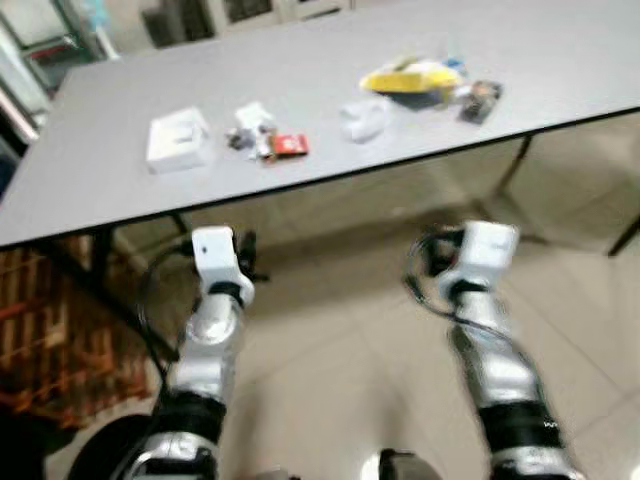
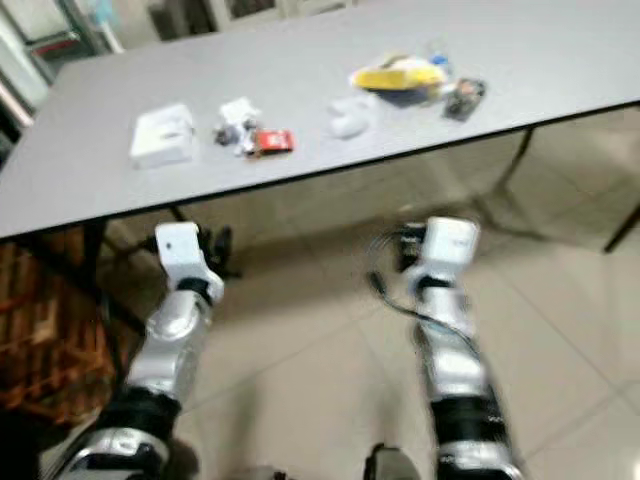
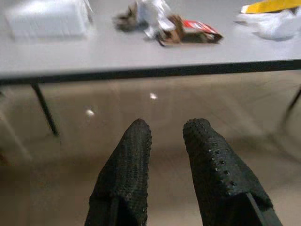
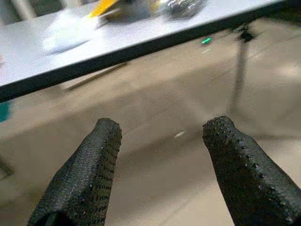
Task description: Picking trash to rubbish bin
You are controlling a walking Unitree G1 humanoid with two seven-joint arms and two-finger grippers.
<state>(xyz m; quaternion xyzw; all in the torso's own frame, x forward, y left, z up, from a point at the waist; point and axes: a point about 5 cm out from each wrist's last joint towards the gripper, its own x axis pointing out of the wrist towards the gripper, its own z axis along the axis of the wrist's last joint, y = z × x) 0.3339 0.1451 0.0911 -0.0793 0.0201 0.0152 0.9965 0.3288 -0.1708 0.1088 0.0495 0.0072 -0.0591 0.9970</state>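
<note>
Trash lies on a grey table (image 1: 330, 45): a white box (image 1: 178, 140), a crumpled white wrapper (image 1: 252, 125) beside a red packet (image 1: 290, 145), a white tissue wad (image 1: 365, 118), a yellow packet (image 1: 408, 78) and a dark wrapper (image 1: 480, 100). Both arms are held out below the table's front edge, over the floor. My left gripper (image 3: 168, 129) is open by a narrow gap and holds nothing; it faces the red packet (image 3: 200, 32). My right gripper (image 4: 162, 129) is wide open and holds nothing, below the tissue wad (image 4: 66, 33) and yellow packet (image 4: 106, 7).
The table's dark front edge (image 1: 300, 185) runs across in front of both grippers. Black table legs (image 1: 515, 165) stand on the beige tiled floor (image 1: 350, 340). A brown slatted thing (image 1: 50, 330) lies on the floor at the left. Cabinets (image 1: 200, 15) stand behind the table.
</note>
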